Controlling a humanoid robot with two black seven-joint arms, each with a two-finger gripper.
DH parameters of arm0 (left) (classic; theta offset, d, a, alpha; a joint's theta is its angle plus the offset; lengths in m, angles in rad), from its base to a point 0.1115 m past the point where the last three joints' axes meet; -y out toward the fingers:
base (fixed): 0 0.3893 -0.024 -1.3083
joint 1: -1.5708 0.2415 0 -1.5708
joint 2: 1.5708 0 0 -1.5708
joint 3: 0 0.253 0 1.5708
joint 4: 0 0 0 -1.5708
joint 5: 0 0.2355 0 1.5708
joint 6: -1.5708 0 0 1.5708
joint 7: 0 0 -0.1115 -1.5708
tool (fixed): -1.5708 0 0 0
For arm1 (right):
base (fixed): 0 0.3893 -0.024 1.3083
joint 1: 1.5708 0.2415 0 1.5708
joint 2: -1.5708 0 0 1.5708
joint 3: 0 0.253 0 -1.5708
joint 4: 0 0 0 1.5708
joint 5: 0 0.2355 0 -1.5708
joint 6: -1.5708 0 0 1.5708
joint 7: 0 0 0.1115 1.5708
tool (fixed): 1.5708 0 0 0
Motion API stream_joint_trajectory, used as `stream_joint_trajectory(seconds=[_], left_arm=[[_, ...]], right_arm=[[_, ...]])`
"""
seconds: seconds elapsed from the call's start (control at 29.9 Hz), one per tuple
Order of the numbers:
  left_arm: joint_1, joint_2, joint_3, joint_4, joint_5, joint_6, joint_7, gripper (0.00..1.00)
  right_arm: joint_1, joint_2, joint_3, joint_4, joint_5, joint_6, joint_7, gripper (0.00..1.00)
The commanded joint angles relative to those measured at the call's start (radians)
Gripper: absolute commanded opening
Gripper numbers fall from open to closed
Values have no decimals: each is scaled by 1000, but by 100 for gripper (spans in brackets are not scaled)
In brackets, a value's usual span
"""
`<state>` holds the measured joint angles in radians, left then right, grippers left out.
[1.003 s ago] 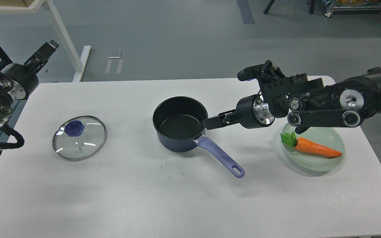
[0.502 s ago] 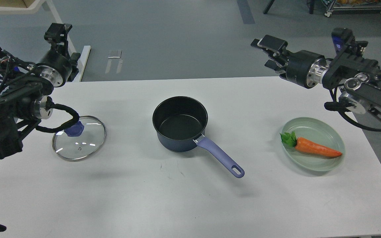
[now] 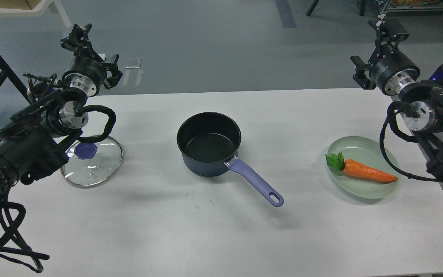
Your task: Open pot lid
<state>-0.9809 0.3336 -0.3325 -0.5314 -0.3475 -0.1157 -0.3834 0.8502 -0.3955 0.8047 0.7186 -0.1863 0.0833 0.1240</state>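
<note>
**Ana:** Lid (image 3: 92, 161) first, since that is what the job is about. It is already off the pot (image 3: 209, 143), lying flat on the bench (image 3: 190, 231) well to the pot's left, partly under the left arm.

**Ben:** So the pot stands open. I can see its dark, bare inside, and the purple handle (image 3: 255, 182) pointing toward the near right.

**Ana:** Yes, I would judge the opening done. As for the lid, it is a round disc of clear glass with a metal rim and a blue knob (image 3: 85, 150) that shows off-centre from here.

**Ben:** How would it handle?

**Ana:** Stiff, fairly heavy for its size, I would guess, and breakable if dropped. The glass and rim look slick, so the knob is the 1 sensible place to take hold.

**Ben:** And the 2 arms?

**Ana:** Both are raised, well apart from the pot. The left end effector (image 3: 78, 35) points up beyond the bench's far edge; it is dark and small, and its fingers are spread wide. It grips nothing I can see.

**Ben:** The right one?

**Ana:** The right end effector (image 3: 386, 27) is up at the far right corner, also empty-looking, and it too is parted wide.

**Ben:** Anything else?

**Ana:** A carrot (image 3: 363, 172) on a pale green plate (image 3: 367, 192) at the right, untouched.
</note>
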Motion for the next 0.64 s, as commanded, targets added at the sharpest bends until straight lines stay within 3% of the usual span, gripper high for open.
stream_joint_trajectory(seconds=[0.0,0.23,0.6], left_arm=[[10,-4,0,-5,-27,-30,-2,99],[42,-37,-34,-7,-25,-65,-3,99],[83,-13,-33,-44,-24,-55,-5,99]], right_arm=[[6,38,25,-18,158,-4,0,99],[4,122,142,-94,254,6,0,99],[9,153,131,-91,252,-2,3,100]])
